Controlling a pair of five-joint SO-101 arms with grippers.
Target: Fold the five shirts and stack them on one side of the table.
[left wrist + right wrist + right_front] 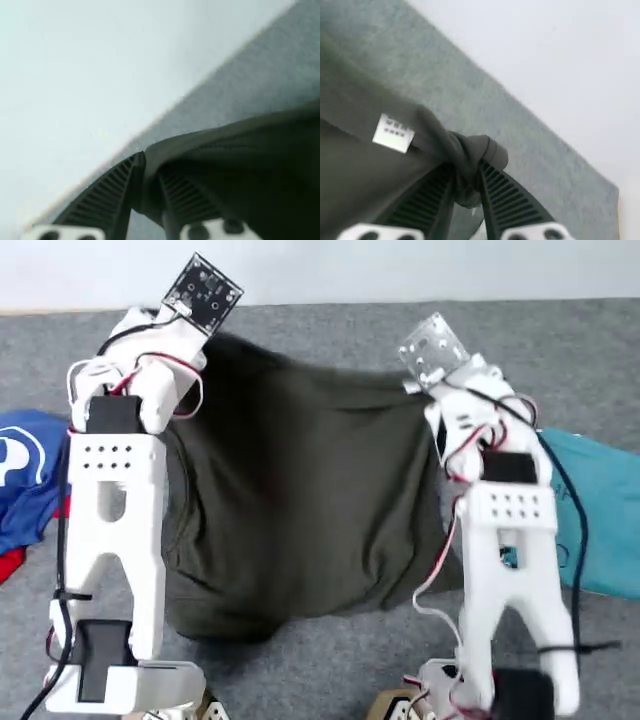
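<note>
High view: dark green cloth shirt (300, 500) laid on grey tabletop (330, 650), not yet folded. Far edge is pinched by left hand (150, 167) and right hand (466, 172). Blue shirt (25, 480) and teal shirt (600, 510) wait unfolded, cut off at sides. Stacking judged not begun. Red cloth (10, 562) half hidden; cannot be told if shirt.
</note>
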